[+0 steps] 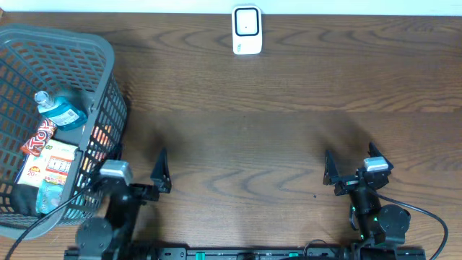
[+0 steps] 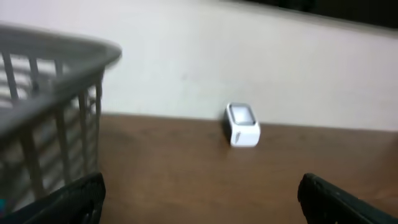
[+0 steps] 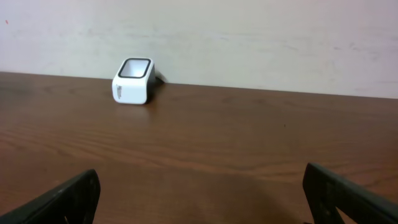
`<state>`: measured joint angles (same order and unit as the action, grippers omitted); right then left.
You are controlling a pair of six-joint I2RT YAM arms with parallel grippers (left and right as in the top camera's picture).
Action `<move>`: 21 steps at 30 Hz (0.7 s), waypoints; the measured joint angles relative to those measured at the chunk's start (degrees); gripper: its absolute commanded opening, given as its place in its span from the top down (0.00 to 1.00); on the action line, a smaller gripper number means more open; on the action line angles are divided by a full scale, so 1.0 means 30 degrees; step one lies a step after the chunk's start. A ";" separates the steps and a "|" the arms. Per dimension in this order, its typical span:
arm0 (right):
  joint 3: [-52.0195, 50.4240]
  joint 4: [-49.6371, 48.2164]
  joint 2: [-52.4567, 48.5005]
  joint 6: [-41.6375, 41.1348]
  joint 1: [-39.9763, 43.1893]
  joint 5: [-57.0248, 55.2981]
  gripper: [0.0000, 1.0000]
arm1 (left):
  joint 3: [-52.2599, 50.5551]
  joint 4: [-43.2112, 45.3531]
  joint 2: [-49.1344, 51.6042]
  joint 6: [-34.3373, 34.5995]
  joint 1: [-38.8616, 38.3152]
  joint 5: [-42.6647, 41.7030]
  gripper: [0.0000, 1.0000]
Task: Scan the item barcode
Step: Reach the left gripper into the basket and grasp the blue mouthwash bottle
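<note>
The white barcode scanner stands at the table's far edge, also visible in the left wrist view and the right wrist view. The items lie in the grey basket at the left: a blue bottle, a red wrapper and a printed box. My left gripper moves through the air at the near edge beside the basket, open and empty. My right gripper hovers at the near right, open with nothing between its fingers.
The basket's rim rises close on the left of the left gripper. A pale wall runs behind the scanner. Bare wooden tabletop lies between the grippers and the scanner.
</note>
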<state>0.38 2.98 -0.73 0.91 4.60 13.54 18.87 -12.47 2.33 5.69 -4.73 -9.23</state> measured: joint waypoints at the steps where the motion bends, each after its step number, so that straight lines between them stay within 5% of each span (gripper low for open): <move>1: 0.0000 0.0000 0.0000 -0.0007 0.0000 0.0000 0.01 | 0.0750 -0.0102 0.0168 0.0000 0.0000 -0.0044 0.01; 14: 0.0000 0.0000 -0.0058 0.0000 0.0000 0.0000 0.01 | 0.9377 -0.1698 0.8058 0.0605 -0.0007 -0.3694 0.01; 21: 0.0000 0.0000 -0.0087 0.0000 0.0029 -0.0007 0.01 | 1.9664 -1.0346 1.4455 0.0481 -0.0015 -0.1574 0.01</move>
<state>0.38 2.98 -0.99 0.91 4.69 13.52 77.87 -43.51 45.69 7.14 -4.78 -13.96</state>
